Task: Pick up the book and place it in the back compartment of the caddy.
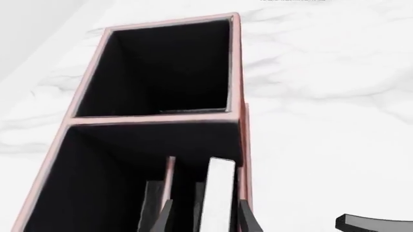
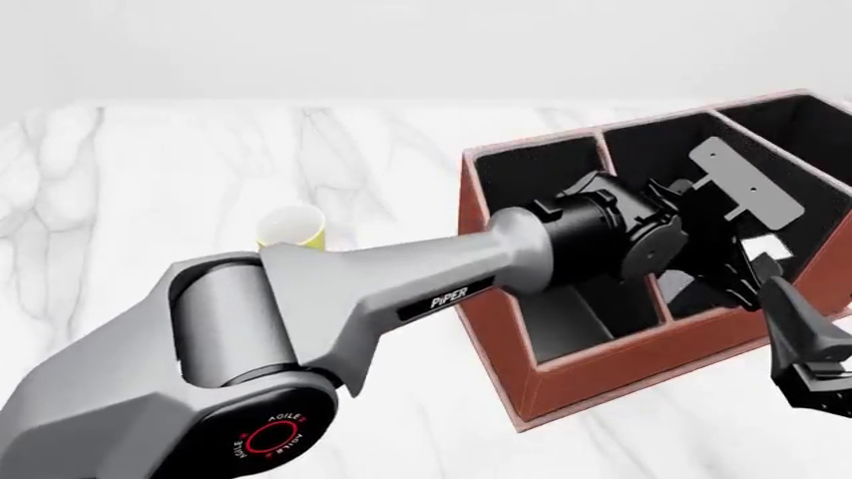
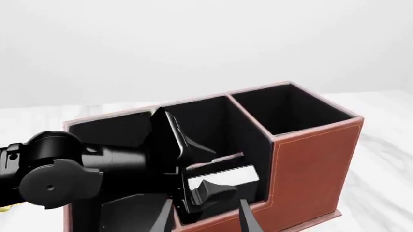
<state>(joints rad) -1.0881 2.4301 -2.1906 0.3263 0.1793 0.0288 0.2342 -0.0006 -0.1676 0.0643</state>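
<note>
The red-brown caddy (image 2: pixel 626 374) stands at the right of the table. My left arm reaches over it, and the left gripper (image 2: pixel 739 264) hangs down inside its middle section. The left wrist view shows the book (image 1: pixel 218 193) upright, white page edges up, between the fingers (image 1: pixel 164 217). One finger is close to the book and a gap shows at the other, so the gripper reads as open. A thin low crossbar (image 1: pixel 169 176) runs beside the book. I cannot tell which short pocket holds it. My right gripper (image 2: pixel 805 344) hovers open off the caddy's near right corner.
A yellow mug (image 2: pixel 293 230) stands on the white marble table left of the caddy, behind the left arm. The caddy's long compartment (image 2: pixel 560 309) lies under the left forearm. Another deep square compartment (image 3: pixel 290 108) is at the caddy's far end.
</note>
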